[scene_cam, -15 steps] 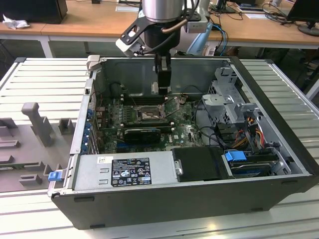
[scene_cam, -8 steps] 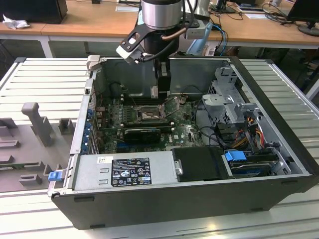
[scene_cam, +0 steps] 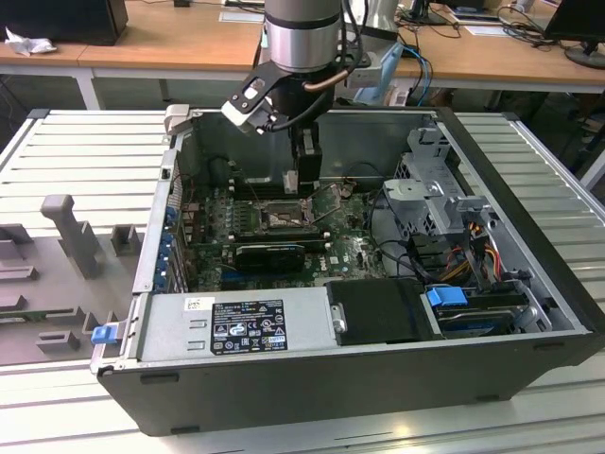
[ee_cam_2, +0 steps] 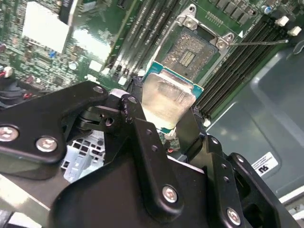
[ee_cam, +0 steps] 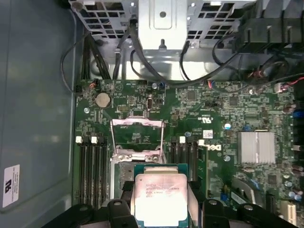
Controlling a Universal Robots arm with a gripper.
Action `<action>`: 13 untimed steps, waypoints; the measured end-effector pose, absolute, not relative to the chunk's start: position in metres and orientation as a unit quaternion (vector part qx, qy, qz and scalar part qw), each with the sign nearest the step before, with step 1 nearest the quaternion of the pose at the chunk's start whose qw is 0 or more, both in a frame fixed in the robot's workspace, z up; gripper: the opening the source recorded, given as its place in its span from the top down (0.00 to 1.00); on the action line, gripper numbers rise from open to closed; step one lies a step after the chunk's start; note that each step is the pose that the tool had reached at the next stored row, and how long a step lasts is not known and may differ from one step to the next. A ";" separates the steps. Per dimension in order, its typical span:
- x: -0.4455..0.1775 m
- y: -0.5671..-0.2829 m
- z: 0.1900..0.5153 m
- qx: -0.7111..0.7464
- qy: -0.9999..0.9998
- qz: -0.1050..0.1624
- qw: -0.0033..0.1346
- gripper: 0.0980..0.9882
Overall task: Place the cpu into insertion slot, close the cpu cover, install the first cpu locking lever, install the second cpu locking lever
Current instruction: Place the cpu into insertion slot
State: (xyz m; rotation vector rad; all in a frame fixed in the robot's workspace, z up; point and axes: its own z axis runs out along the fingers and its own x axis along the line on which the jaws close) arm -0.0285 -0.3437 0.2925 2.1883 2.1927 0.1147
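A slatted metal worktop (scene_cam: 529, 142) carries an open computer case (scene_cam: 312, 369), lying on its side with its inside facing up. The arm (scene_cam: 302, 38) reaches down into the case from above. Across the case floor lies the green motherboard (scene_cam: 354, 253), with wiring and a drive cage towards the exterior view's right. Long black memory slots (ee_cam: 92, 171) run on either side of the insertion slot (ee_cam_2: 190, 50), whose dark centre lies bare inside its metal rim. Next to it in the first wrist view is a thin metal frame that I take to be the cpu cover (ee_cam: 137, 123), swung open and clear of the socket. In the exterior view the hand (scene_cam: 304, 182) hangs inside the case, over the socket and apart from it. It is clenched on the cpu (ee_cam: 159, 194), with one black finger (ee_cam: 118, 206) pressed against each of two opposite edges. The chip is held flat, its pale metal top facing up towards both wrist cameras. The relation that matters is vertical. The slot lies below the hand, and in the second wrist view it shows past the chip's edge, so the two do not look fully lined up. The chip is square and has no long axis. In the first wrist view its edges run roughly parallel to the memory slots. I judge that it is not yet seated.
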 end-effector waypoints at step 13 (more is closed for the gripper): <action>-0.047 -0.331 0.261 0.706 0.707 0.037 0.021 0.52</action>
